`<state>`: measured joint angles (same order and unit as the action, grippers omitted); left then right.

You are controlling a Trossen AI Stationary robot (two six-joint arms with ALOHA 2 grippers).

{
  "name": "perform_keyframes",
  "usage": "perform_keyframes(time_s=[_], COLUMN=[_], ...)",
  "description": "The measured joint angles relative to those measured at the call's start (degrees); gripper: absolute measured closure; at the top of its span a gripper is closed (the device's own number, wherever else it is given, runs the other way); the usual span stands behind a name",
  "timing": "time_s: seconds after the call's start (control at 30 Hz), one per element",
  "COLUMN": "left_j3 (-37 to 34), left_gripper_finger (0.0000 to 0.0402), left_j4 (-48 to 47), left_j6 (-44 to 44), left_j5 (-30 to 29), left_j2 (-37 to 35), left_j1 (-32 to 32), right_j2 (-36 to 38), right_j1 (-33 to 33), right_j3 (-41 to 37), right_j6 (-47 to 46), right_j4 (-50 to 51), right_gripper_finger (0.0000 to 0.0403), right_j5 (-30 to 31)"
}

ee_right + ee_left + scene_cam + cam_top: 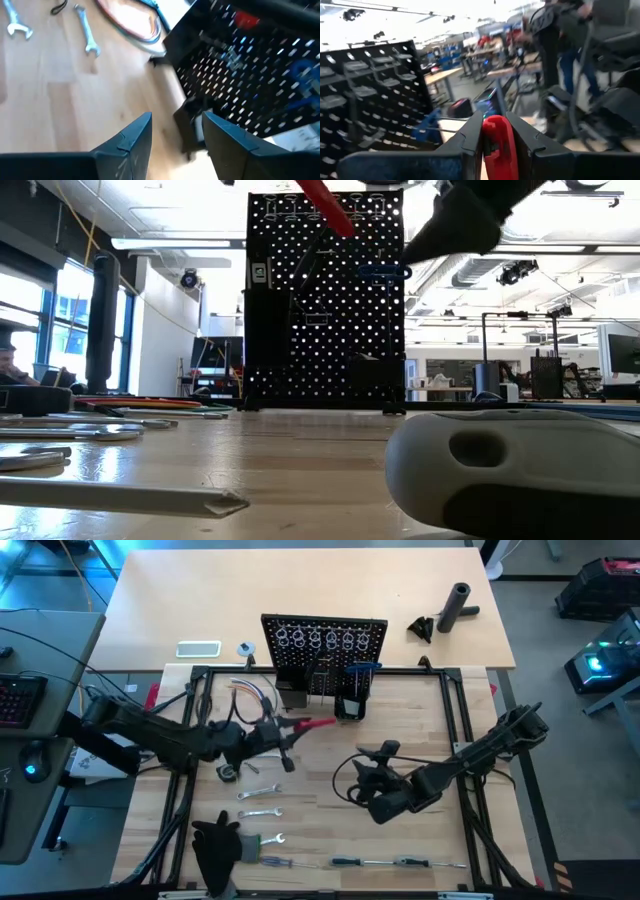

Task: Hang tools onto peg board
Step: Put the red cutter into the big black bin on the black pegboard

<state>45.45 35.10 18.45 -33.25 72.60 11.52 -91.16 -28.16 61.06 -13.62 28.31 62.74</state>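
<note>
The peg board (325, 652) is a black perforated panel standing upright at the far middle of the wooden table; a blue-handled tool (362, 668) hangs on it. My left gripper (282, 736), reaching in from the left, is shut on a red-handled tool (318, 724) raised before the board, seen high up in the low view (326, 206). My right gripper (177, 125) is open and holds nothing; it hovers right of centre (378, 755), pointing toward the board (240, 75). Silver wrenches (259, 802) and screwdrivers (400, 862) lie flat near the front. My left gripper pinches the red handle (496, 137) between its two fingers. The fingers come nearly level from the table's left and lie along the handle, whose free end (326, 723) sticks out past the fingertips toward the peg board. The tool is lifted clear of the table.
A bundle of coloured wires (250, 690) lies left of the board, a black cloth (214, 846) at the front left. A black cylinder (458, 606) and a white flat item (198, 648) sit on the far table. A black frame (455, 700) rims the work area.
</note>
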Motion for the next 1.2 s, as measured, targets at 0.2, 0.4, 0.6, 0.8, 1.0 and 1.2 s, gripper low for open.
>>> perform_keyframes(time_s=[0.2, 0.4, 0.6, 0.8, 1.0, 1.2], left_j3=[8.47, 14.56, 19.42, 23.56, 26.18, 26.25], left_gripper_finger=[0.0350, 0.0350, 0.0350, 0.0350, 0.0350, 0.0350], left_j4=[-17.94, -31.28, -42.05, -49.04, -53.52, -55.18], left_j6=[4.54, 4.15, 2.61, 1.52, -0.28, -0.87], left_j5=[-0.32, 2.55, 6.63, 7.06, 7.23, 7.58], left_j2=[-1.83, -1.94, -1.94, -1.93, -1.75, -0.36], left_j1=[-4.10, -10.26, -15.56, -18.74, -20.55, -22.10], right_j2=[-0.02, -0.02, -0.02, -0.02, -0.02, -0.02], right_j1=[-0.02, -0.29, -1.16, -1.20, -1.20, -1.20], right_j3=[0.00, -0.04, -0.04, -0.04, -0.04, -0.04], right_j6=[-11.03, -17.50, -18.59, -18.98, -19.44, -19.50], right_j4=[9.72, 15.17, 15.85, 15.85, 15.80, 15.39], right_gripper_finger=[0.0235, 0.0235, 0.0235, 0.0235, 0.0235, 0.0235], right_j5=[-5.68, -9.24, -9.28, -9.22, -9.20, -8.93])
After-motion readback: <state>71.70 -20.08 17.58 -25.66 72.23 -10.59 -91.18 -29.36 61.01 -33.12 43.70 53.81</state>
